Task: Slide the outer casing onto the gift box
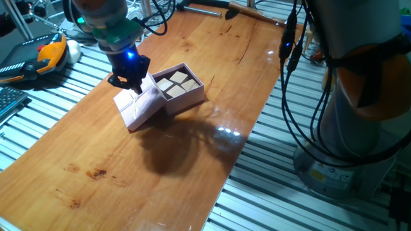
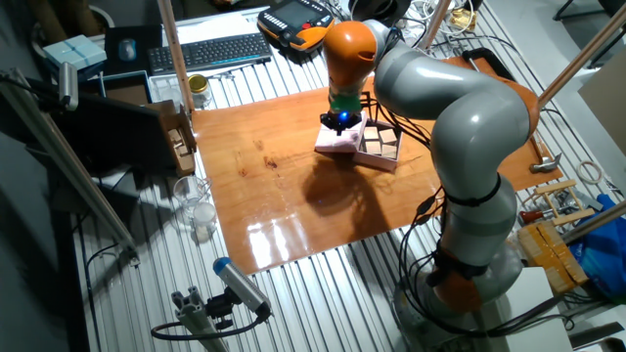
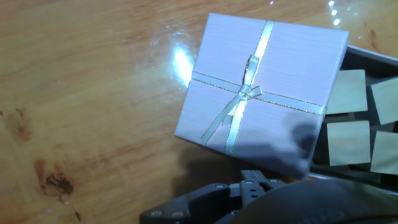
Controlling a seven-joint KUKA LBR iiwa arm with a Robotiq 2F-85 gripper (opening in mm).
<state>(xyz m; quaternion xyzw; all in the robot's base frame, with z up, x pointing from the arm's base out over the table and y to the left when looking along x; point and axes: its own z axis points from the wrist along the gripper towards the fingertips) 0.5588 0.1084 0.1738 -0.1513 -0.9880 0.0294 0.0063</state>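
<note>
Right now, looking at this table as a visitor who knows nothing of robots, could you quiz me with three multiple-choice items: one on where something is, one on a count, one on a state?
1. Where is the outer casing relative to the gift box?
A. Right against one side of it, overlapping its edge
B. At the far end of the table
C. On the floor

2. How many beige blocks show inside the gift box in the hand view?
A. One
B. Four
C. Nine

3. Is the gift box covered?
A. Fully covered
B. Still open, blocks showing
C. Turned upside down

Answers:
1 A, the casing's edge overlaps the box's rim in the hand view.
2 B, four tan squares show beside the casing.
3 B, both fixed views show the blocks uncovered, with the gripper at the casing.
</note>
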